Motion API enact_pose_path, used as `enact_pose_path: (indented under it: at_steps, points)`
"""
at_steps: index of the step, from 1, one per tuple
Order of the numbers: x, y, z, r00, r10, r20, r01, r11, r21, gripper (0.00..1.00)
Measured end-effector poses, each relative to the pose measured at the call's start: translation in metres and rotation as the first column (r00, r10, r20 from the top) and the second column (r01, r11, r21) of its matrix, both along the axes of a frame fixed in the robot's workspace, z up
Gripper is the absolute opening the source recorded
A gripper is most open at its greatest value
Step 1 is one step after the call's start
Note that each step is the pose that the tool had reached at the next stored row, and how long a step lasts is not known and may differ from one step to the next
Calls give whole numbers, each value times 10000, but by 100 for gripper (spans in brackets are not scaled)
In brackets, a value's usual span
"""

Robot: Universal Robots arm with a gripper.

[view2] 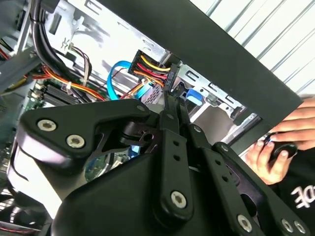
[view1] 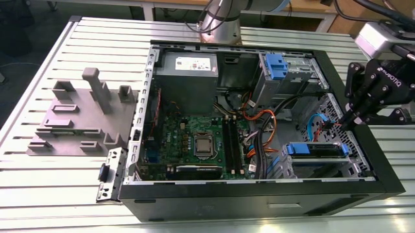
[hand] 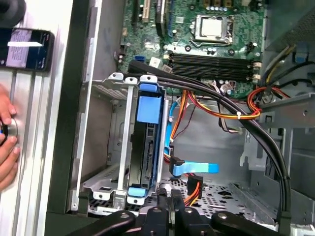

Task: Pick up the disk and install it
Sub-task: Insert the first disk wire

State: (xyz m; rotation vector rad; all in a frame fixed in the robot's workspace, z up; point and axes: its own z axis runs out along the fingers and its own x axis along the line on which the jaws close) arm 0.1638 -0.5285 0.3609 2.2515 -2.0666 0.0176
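A: How does the end effector stand?

B: The end effector (view2: 170,101) has its fingers closed, with a black connector held between their tips. The connector (view2: 150,64) has red, yellow and orange wires.

A: How much room is there around it?

B: It is tight. The black case wall (view2: 236,64) runs close alongside it, and a person's hand (view2: 275,147) lies just beyond that wall. Inward from the tips, a blue flat cable (hand: 199,168) and a thick black cable bundle (hand: 231,105) cross the bay. Between them the perforated case floor (hand: 221,195) lies open.

A: Where is the disk?

B: The disk (hand: 145,152) is seated in the metal cage (hand: 129,147) just ahead of the tips, with its blue bracket (hand: 148,109) round it. In the first wrist view it shows its narrow edge. Its long axis runs away from the end effector toward the motherboard (hand: 216,54).

A: Is there any writing?

B: There is white lettering on the end effector's body. There is also a white sticker (view1: 194,62) on the grey power supply (view1: 188,82), beyond the motherboard. Its print is too small to tell.

A: And farther out?

B: The case lies open on the slatted worktop (view1: 52,184). A grey fixture (view1: 77,121) stands on the worktop on the case's far side from the end effector.
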Motion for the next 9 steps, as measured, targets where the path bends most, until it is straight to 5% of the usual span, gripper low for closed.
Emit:
enact_pose_path:
  at_steps: [9]
  points:
    - [-1, 0, 0, 9999, 108, 0, -108, 9999, -1, 25]
